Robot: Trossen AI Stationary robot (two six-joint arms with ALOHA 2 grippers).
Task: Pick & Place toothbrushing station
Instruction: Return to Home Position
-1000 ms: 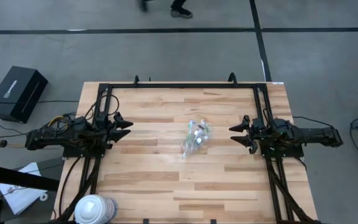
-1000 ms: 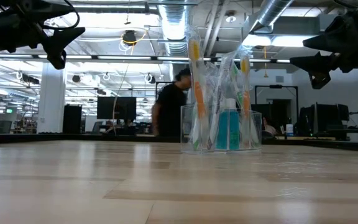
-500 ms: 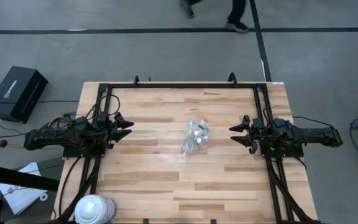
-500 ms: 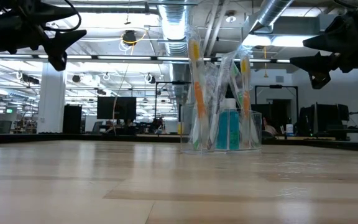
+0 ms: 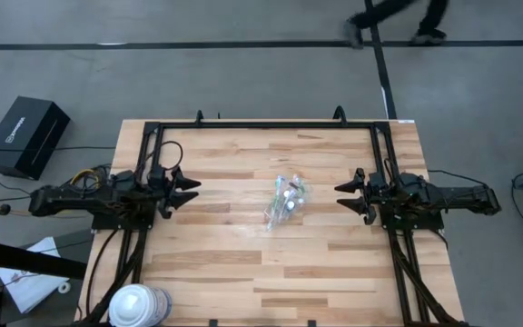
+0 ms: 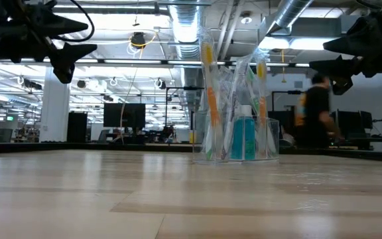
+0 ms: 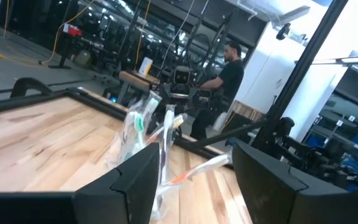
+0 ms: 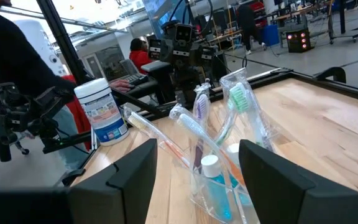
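Near the middle of the bench [image 5: 243, 263] the see-through cup [image 5: 282, 202] stands upright, with the toothbrushes [image 6: 208, 99] and the blue tube [image 6: 243, 138] inside it, their long axes pointing up; it lies between the two arms, well apart from the left fingers [image 5: 185, 184] and nearer to the right fingers [image 5: 347, 188]. Both pairs are spread open, hold nothing and face the cup from opposite sides; I judge that going home only asks each arm to draw back, away from the cup
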